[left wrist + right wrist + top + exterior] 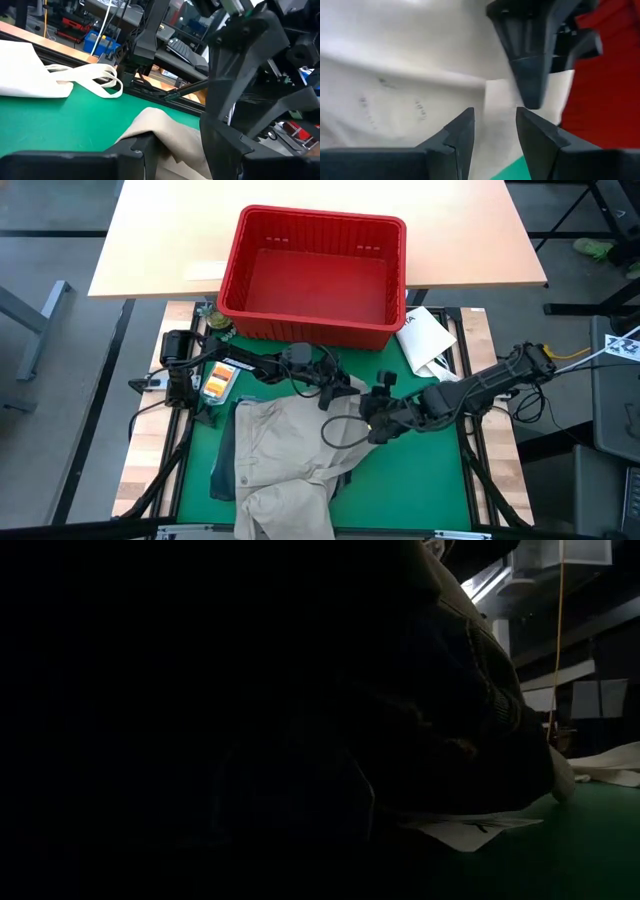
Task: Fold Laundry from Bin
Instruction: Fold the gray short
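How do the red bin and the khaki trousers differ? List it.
The red bin is rigid, ribbed plastic holding its box shape; the khaki trousers are soft tan cloth, crumpled in loose folds.
The bin stands on the far side of the table, with no garment showing inside it; the trousers lie nearer on the green mat, over a darker garment.
No gripper is at the bin; the left gripper and right gripper are at the trousers' edge.

The bin (312,275) stands at the rear edge of the mat (420,480), partly on the table (160,240) behind it. The trousers (290,455) lie on the mat's left-centre, reaching its front edge, over another garment (222,470). Left gripper (340,392) and right gripper (372,420) meet at the trousers' right rear corner. A white cloth bag (428,335) lies at the mat's right rear corner.
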Robot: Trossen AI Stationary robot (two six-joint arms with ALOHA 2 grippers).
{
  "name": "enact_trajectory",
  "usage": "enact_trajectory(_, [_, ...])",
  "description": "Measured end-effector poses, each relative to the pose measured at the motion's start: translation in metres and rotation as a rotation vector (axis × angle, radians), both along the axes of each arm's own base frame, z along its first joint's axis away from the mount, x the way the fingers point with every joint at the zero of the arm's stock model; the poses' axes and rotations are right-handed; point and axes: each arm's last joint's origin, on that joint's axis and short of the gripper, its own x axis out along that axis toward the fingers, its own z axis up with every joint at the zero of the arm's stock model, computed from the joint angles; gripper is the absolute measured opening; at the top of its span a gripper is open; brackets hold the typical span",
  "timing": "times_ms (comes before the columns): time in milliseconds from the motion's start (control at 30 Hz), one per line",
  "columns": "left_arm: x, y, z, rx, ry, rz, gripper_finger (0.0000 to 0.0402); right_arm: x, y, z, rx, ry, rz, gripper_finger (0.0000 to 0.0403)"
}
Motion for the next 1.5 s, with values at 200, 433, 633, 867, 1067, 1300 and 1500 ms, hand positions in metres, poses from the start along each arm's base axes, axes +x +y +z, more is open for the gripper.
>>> enact_trajectory(200, [0.0, 0.0, 0.0, 0.0, -0.002, 0.004, 0.0128, 0.008, 0.003, -0.012, 0.019, 0.046, 0.014, 0.0147])
enact_trajectory(433, [0.0, 0.0, 0.0, -0.006, -0.002, 0.005, 0.0128, 0.017, 0.002, -0.028, -0.093, 0.086, -0.034, 0.0147])
enact_trajectory(633, [0.0, 0.0, 0.001, -0.007, -0.004, -0.004, 0.0128, 0.016, 0.0, -0.03, -0.168, 0.09, -0.088, 0.0147])
enact_trajectory(867, [0.0, 0.0, 0.001, -0.008, -0.003, -0.007, 0.0128, 0.008, -0.002, -0.032, -0.159, 0.121, -0.166, 0.0147])
enact_trajectory(1067, [0.0, -0.002, 0.001, -0.007, -0.006, -0.013, 0.0128, 0.009, -0.003, -0.032, -0.16, 0.107, -0.18, 0.0147])
enact_trajectory(1300, [0.0, -0.004, 0.008, -0.001, -0.077, -0.082, 0.0128, 0.009, -0.003, -0.032, -0.173, 0.109, -0.176, 0.0118])
enact_trajectory(1500, [0.0, -0.005, 0.009, 0.0, -0.086, -0.115, 0.0128, 0.008, -0.003, -0.032, -0.208, 0.157, -0.125, 0.0013])
